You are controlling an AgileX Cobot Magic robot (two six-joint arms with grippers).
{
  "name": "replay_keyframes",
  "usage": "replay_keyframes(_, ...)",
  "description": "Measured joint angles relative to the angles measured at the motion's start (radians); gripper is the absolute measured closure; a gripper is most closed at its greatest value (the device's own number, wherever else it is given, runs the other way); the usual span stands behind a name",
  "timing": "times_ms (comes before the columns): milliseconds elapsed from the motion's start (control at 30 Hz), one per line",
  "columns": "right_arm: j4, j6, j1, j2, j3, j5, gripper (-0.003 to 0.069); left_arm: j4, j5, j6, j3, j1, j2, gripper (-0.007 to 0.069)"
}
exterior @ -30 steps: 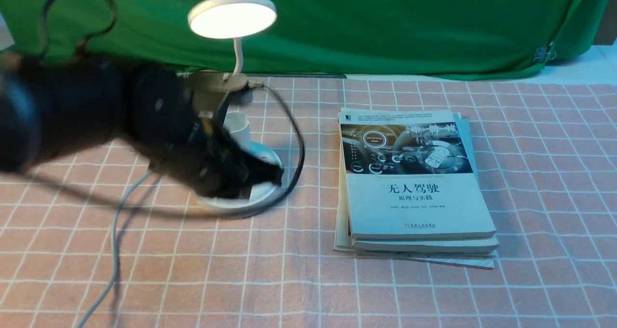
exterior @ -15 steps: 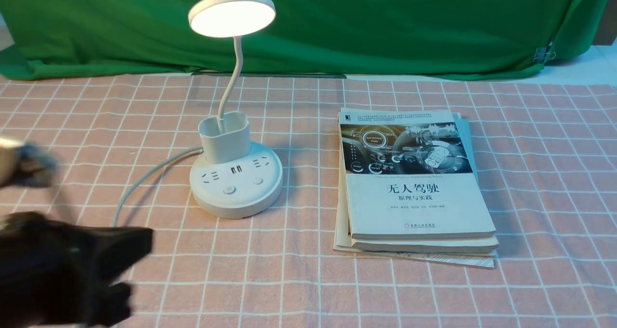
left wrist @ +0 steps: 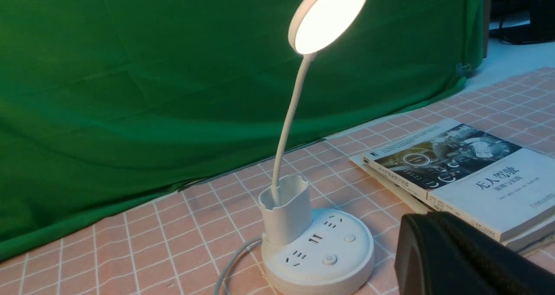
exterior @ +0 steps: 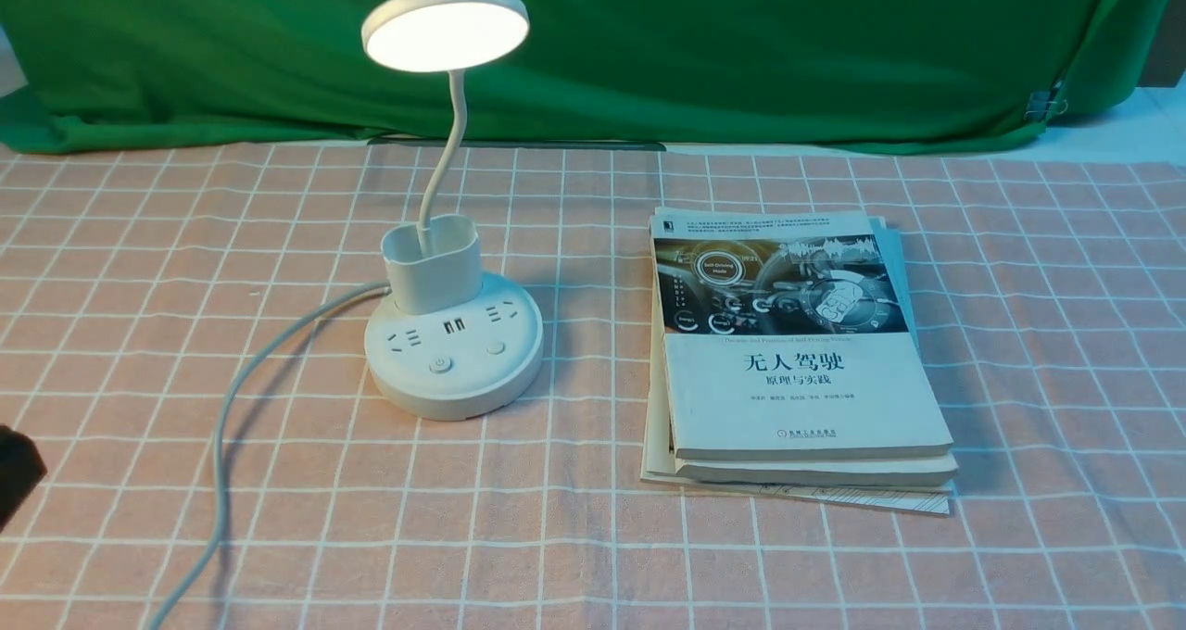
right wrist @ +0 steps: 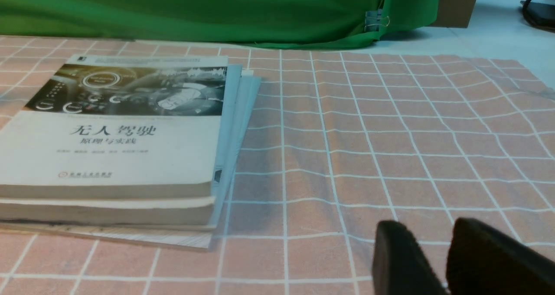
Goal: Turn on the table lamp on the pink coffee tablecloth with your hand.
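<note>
One gripper moving, one idle: the left gripper [left wrist: 433, 251], fingers shut, moves clear of the lamp [left wrist: 318, 256] just ahead on the cloth [left wrist: 151, 243], presumably because it's lit; the right gripper [right wrist: 433, 243], fingers narrowly apart, holds nothing.

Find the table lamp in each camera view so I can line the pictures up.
Front view: the table lamp stands left of centre on the pink tablecloth, head lit.
Left wrist view: the table lamp is mid-picture, before the green backdrop, head lit.
Right wrist view: not in it.
Shared landmark: the stack of books, seen in all three views.
</note>
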Motion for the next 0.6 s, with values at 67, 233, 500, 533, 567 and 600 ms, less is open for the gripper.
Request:
replay_keyframes(67, 0.0, 0.0, 0.0, 0.0, 0.0, 0.0, 0.0419, 0.0, 0.008, 0.0, 0.0, 0.0, -0.003, 0.0623)
replay_keyframes(233, 0.0, 0.0, 0.0, 0.0, 0.0, 0.0, 0.0419, 0.0, 0.047, 0.0, 0.005, 0.0, -0.003, 0.0623)
replay_keyframes(500, 0.0, 0.0, 0.0, 0.0, 0.0, 0.0, 0.0419, -0.148, -0.183, 0.001, 0.12, 0.085, -0.081, 0.0623)
replay_keyframes(533, 0.0, 0.0, 0.0, 0.0, 0.0, 0.0, 0.0419, -0.209, -0.264, 0.001, 0.159, 0.13, -0.094, 0.0623)
replay_keyframes(567, 0.0, 0.0, 0.0, 0.0, 0.0, 0.0, 0.0419, -0.216, -0.293, 0.001, 0.172, 0.146, -0.095, 0.0623)
replay_keyframes(600, 0.0, 0.0, 0.0, 0.0, 0.0, 0.0, 0.0419, -0.249, -0.398, 0.001, 0.221, 0.207, -0.096, 0.0623)
